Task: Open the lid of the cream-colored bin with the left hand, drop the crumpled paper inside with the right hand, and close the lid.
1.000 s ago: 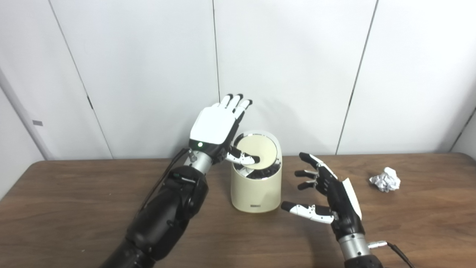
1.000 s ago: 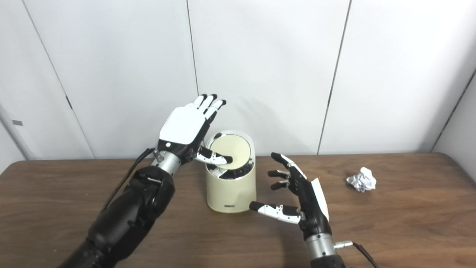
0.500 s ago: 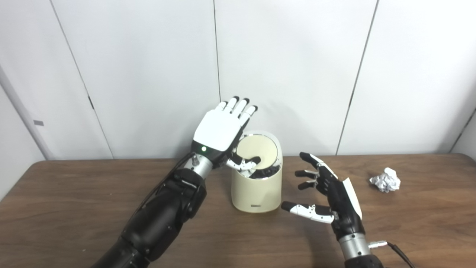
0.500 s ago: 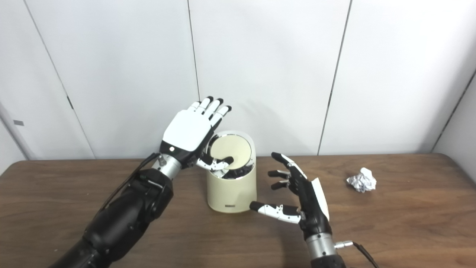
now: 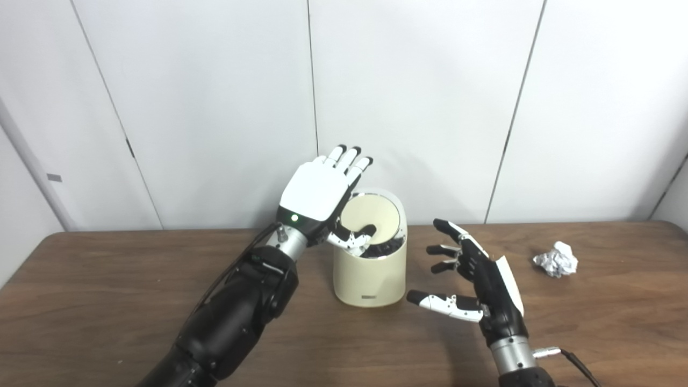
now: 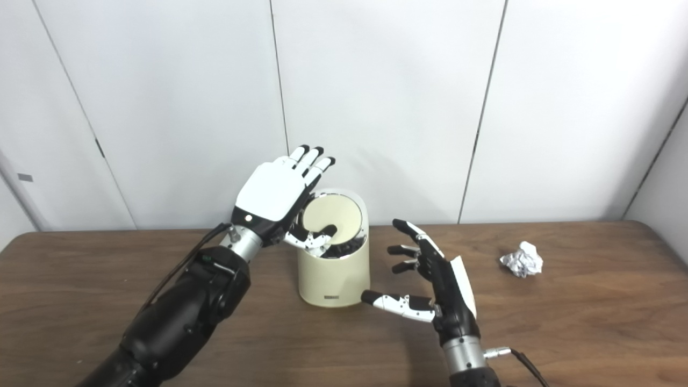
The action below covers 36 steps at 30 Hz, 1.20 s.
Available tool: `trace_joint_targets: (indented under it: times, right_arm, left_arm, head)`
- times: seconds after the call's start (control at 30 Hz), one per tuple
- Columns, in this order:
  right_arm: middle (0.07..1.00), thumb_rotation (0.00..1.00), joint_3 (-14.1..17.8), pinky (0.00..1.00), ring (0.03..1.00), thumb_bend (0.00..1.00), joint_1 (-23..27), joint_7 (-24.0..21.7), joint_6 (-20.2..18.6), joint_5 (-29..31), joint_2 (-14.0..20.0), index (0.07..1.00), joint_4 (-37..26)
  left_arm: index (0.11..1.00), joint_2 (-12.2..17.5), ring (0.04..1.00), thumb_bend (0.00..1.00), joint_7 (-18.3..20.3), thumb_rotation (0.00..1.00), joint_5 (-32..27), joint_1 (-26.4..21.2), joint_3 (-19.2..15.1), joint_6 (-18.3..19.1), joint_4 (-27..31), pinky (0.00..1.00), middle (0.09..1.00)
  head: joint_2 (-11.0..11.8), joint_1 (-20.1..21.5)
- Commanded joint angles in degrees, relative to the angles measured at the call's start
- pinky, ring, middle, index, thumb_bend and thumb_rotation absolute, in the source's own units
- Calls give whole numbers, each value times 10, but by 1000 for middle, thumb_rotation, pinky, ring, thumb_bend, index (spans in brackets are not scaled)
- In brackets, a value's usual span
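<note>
Left eye view: a robot's left hand reaches over the lid of a cream bin on a wooden table.

Its thumb extends over the top of the lid, fingers spread; the right hand hovers beside the bin, fingers apart and empty, while the crumpled paper lies well to the right.

Left hand raised, fingers straight; right hand low, fingers spread apart.

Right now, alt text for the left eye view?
The left hand reaches over the lid of a cream bin on a wooden table. The right hand waits open beside it; crumpled paper lies far right.
</note>
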<state>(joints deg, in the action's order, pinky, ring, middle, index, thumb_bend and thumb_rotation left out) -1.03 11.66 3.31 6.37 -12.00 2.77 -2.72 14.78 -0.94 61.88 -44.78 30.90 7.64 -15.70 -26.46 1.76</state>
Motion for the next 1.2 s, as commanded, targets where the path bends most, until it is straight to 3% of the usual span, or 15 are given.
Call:
trace_joint_targets:
  times: [0.0,0.27,0.4,0.43,0.57,0.7,0.9,1.17]
  right_arm:
    - [874,175,0,555,718,785,16,3,10,2,0,826,-15]
    - [880,190,0,555,722,781,14,-1,14,9,1,831,-14]
    - [879,187,-1,573,724,776,13,1,9,5,0,835,-15]
    - [879,194,-1,576,726,774,13,1,8,5,0,838,-15]
    - [883,198,0,590,735,772,13,2,8,7,-2,843,-12]
    - [880,183,-1,584,730,766,12,1,6,8,-3,841,-15]
    - [880,173,1,590,731,767,10,0,7,11,-2,838,-16]
    - [877,184,1,578,725,768,11,1,2,8,0,838,-19]
  left_arm:
    - [988,5,994,1000,9,215,-3,-8,-13,5,10,894,1000]
    - [995,-8,997,997,15,251,-58,-2,-74,9,56,874,987]
    - [985,-26,973,913,40,293,-174,0,-143,4,86,893,977]
    - [971,-32,951,908,40,301,-198,0,-161,3,90,858,964]
    - [898,-68,836,862,-2,308,-281,4,-232,-10,94,649,886]
    - [898,-97,854,748,-48,336,-342,13,-282,-33,87,723,867]
    - [894,-107,849,717,-59,319,-410,32,-310,-58,78,718,865]
    - [928,-114,908,679,-22,348,-510,92,-323,-50,111,861,901]
  head:
    - [0,0]
    - [-1,-1]
    - [-1,-2]
    - [-1,-2]
    - [0,-2]
    - [0,-3]
    - [-2,-3]
    - [-4,-5]
